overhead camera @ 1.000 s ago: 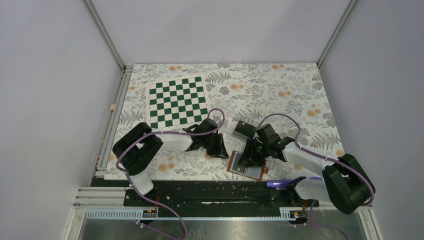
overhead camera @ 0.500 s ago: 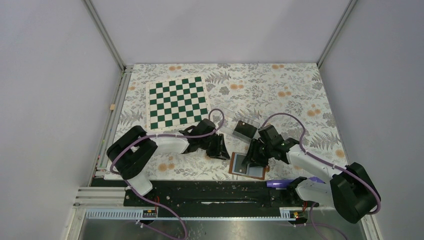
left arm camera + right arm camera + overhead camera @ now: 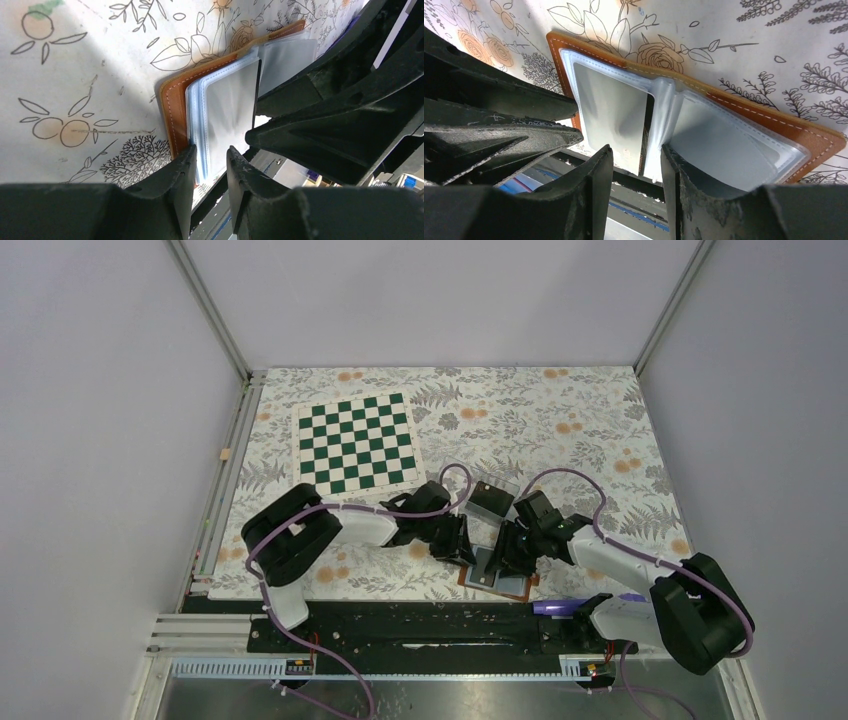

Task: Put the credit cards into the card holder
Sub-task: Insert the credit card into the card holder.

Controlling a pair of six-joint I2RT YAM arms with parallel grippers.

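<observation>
The card holder (image 3: pixel 500 582) lies open near the front edge, brown leather (image 3: pixel 175 110) with pale blue-grey sleeves (image 3: pixel 724 145). One sleeve leaf stands up with a thin dark edge (image 3: pixel 646 130); I cannot tell whether a card is in it. My left gripper (image 3: pixel 462 545) is at the holder's left edge, jaws narrowly apart (image 3: pixel 210 155) around the sleeve edges, clamping nothing. My right gripper (image 3: pixel 503 555) is over the holder, jaws apart (image 3: pixel 636 155) astride the raised leaf. One black credit card (image 3: pixel 490 500) with an orange mark lies just behind the grippers.
A clear plastic box (image 3: pixel 466 490) sits under the black card. A green and white chessboard (image 3: pixel 355 443) lies at the back left. A purple object (image 3: pixel 565 607) rests on the black base rail by the right arm. The two grippers nearly touch.
My left gripper has moved right, from beside the holder to its left edge. My right gripper has stayed over the holder, which has shifted slightly.
</observation>
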